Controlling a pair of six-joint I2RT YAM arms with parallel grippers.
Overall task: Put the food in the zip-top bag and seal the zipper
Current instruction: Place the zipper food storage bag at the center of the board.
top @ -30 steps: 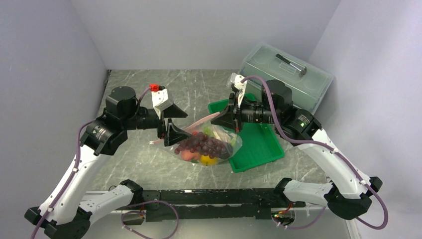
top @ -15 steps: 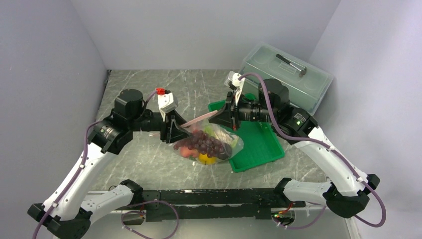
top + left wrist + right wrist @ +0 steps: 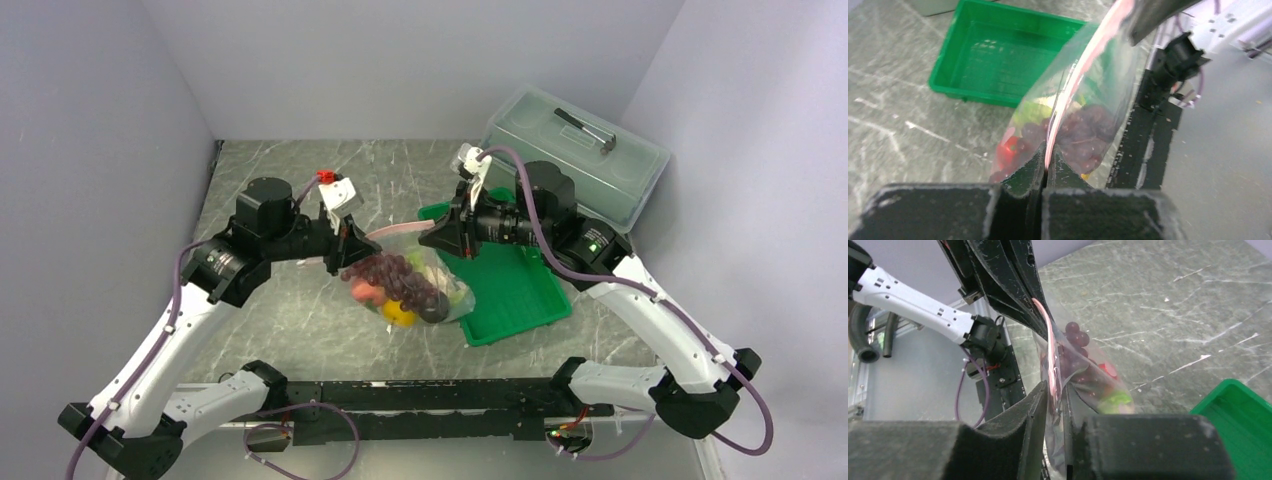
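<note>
Zip-top bag (image 3: 412,292) hangs; zipper (image 3: 396,231) spans left claw (image 3: 346,252) to right claw (image 3: 433,240).

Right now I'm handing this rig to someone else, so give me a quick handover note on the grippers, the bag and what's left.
Left gripper: shut on the zipper, a little in from one end.
Right gripper: jaws a little apart around the zipper's other end; grip unclear.
Zip-top bag: hangs between the two grippers, by the green tray, which shows no food.
Done: food is inside; grape bunch, yellow-orange fruit and red-orange fruit show through the plastic.
Left: check the zipper is pressed shut along its whole length; these views don't settle that.
</note>
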